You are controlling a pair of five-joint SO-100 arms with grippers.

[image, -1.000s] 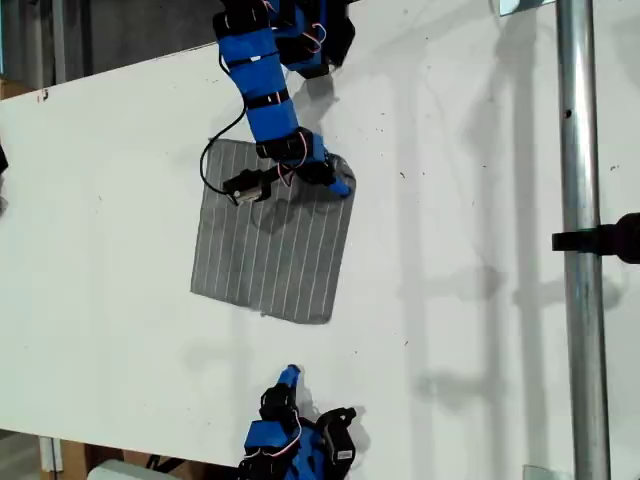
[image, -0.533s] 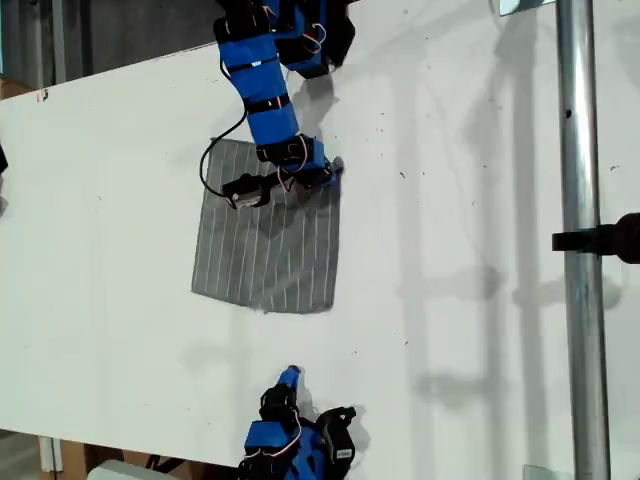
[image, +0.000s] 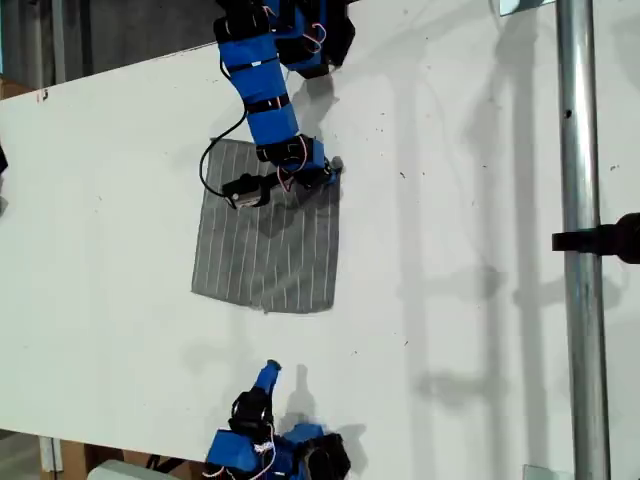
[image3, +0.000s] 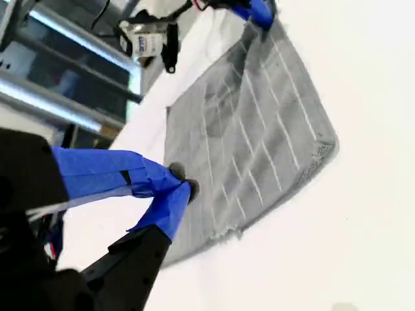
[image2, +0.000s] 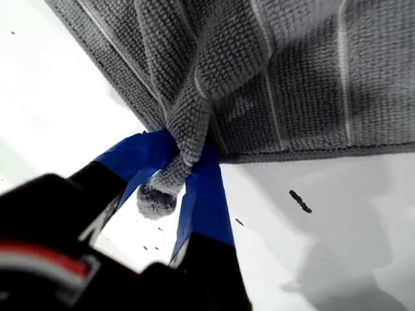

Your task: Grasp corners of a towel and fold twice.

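The grey striped towel [image: 262, 245] lies flat on the white table [image: 460, 300], left of centre in the exterior view. My first gripper [image: 326, 172] reaches in from the exterior view's top and is shut on the towel's far right corner [image2: 157, 197], which bunches up between its blue fingers [image2: 204, 194]. The cloth [image2: 298, 71] hangs from that pinch, slightly lifted. My second gripper [image: 268, 373] sits near the exterior view's bottom edge, apart from the towel's near edge. Its fingertips [image3: 176, 188] meet with nothing between them, and the towel [image3: 253, 129] lies beyond them.
A metal pole [image: 577, 200] with a black clamp [image: 605, 240] runs down the exterior view's right. A black cable [image: 208, 168] loops over the towel's far left corner. Bare white table spreads to the exterior view's right of the towel.
My first gripper pulled the pinched corner toward the exterior view's left, so the towel's right edge drew in. My second arm shifted toward the exterior view's left.
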